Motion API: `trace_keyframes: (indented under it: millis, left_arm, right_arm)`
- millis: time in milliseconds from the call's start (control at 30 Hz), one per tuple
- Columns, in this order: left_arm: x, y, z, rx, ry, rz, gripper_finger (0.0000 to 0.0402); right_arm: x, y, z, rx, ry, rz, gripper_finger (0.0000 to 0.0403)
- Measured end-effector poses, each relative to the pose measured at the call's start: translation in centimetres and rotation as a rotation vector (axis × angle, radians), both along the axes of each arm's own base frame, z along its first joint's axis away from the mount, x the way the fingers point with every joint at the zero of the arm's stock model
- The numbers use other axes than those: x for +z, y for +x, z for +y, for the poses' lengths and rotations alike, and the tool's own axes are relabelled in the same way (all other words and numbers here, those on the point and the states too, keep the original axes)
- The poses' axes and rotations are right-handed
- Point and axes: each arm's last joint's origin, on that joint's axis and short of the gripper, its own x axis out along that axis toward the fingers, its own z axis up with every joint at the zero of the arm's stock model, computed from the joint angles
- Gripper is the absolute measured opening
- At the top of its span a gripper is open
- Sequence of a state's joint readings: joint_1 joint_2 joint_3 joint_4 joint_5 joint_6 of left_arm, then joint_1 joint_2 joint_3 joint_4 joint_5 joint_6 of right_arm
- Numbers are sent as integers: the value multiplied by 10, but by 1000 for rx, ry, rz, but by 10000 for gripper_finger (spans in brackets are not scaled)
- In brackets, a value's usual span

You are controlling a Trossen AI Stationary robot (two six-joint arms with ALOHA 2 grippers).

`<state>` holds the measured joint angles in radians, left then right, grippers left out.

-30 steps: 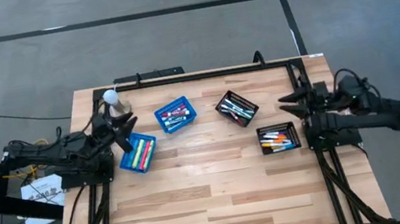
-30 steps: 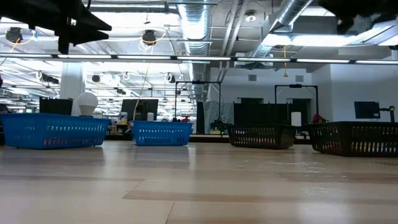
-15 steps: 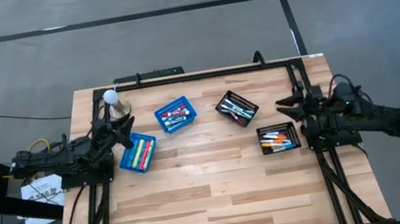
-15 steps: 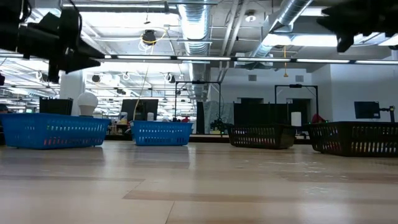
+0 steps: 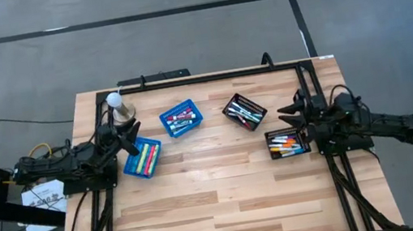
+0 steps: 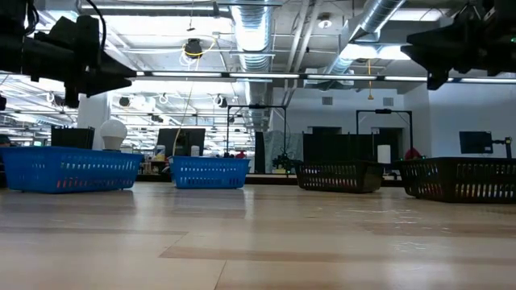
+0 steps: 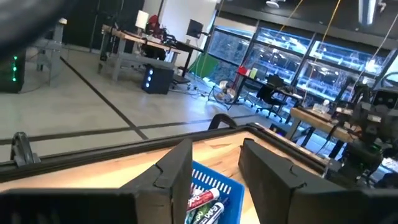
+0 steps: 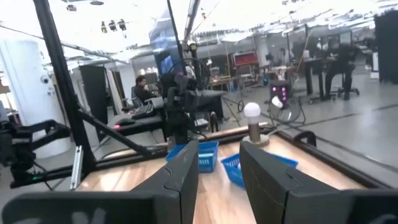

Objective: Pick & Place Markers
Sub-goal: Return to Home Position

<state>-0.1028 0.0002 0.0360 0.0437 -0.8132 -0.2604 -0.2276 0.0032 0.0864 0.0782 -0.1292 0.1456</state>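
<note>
Now, left gripper (image 5: 130,132) has its fingers apart at the tabletop's (image 5: 220,204) left edge, over the corner of a blue basket (image 5: 156,147). Right gripper (image 5: 292,114) is also spread, at the right edge just beside a black mesh basket (image 5: 286,131). Markers (image 5: 142,158) lie inside both, and in a second blue basket (image 5: 167,119) and a second mesh basket (image 5: 229,105) between the arms.

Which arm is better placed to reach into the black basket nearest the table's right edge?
The right arm, probably. The right tool hangs open just beside that black basket, while the left tool is across the table, by a blue basket.
</note>
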Motion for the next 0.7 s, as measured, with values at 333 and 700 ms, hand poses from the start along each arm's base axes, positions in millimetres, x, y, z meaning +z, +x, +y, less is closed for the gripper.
trace_keyframes:
  millis: [333,700]
  left_arm:
    - [-7,6,-5,-175,111,105,136]
    - [-12,13,-9,-329,231,228,136]
  right_arm:
    - [-3,0,0,-6,-32,39,107]
    - [-7,1,0,-6,-24,75,107]
